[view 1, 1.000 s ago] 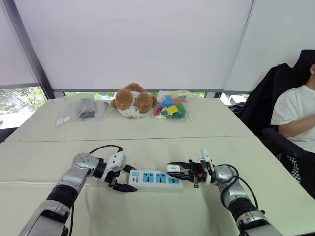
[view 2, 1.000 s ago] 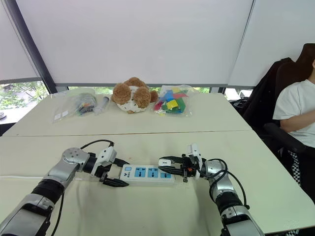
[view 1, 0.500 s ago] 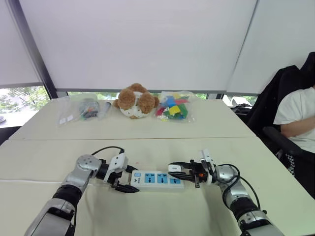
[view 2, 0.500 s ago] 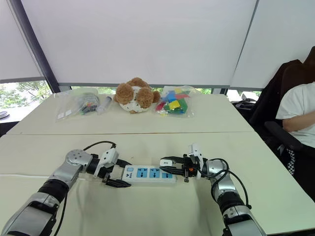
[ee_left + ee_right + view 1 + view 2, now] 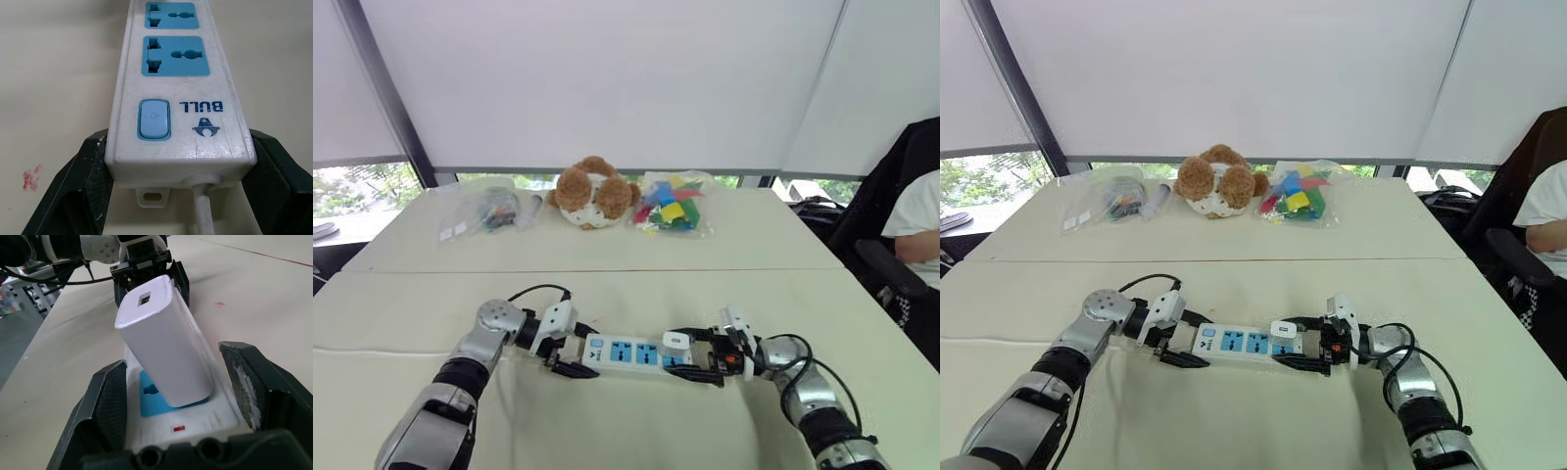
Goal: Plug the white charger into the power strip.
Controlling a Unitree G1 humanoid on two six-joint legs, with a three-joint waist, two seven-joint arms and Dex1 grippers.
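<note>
Cream tabletop [image 5: 636, 269] runs wide under my cameras, made of two slabs with a seam between them, and white roller blinds [image 5: 607, 78] hang behind it over a strip of window with greenery. At the far edge sit a brown teddy bear [image 5: 595, 191], a bag of coloured blocks [image 5: 672, 206] and a clear bag [image 5: 484, 211] of small items. A person [image 5: 918, 225] sits in a black chair [image 5: 886, 196] at the right. The power strip [image 5: 631, 352] lies flat near me, its long axis across the table from arm to arm, cord [image 5: 203, 210] end toward my left. By the pale blue switch [image 5: 154, 120] I read "BULL" [image 5: 201, 105], above a small logo. The left gripper [image 5: 178, 171] is clamped on that cord end, one finger pressed to each long side. The white charger [image 5: 164, 362] stands on the blue socket at the strip's other end, leaning, slotted top face upward. I cannot tell whether it is fully seated. The right gripper [image 5: 178, 382] has its fingers [image 5: 110, 401] spread either side of the charger, clear of it.
</note>
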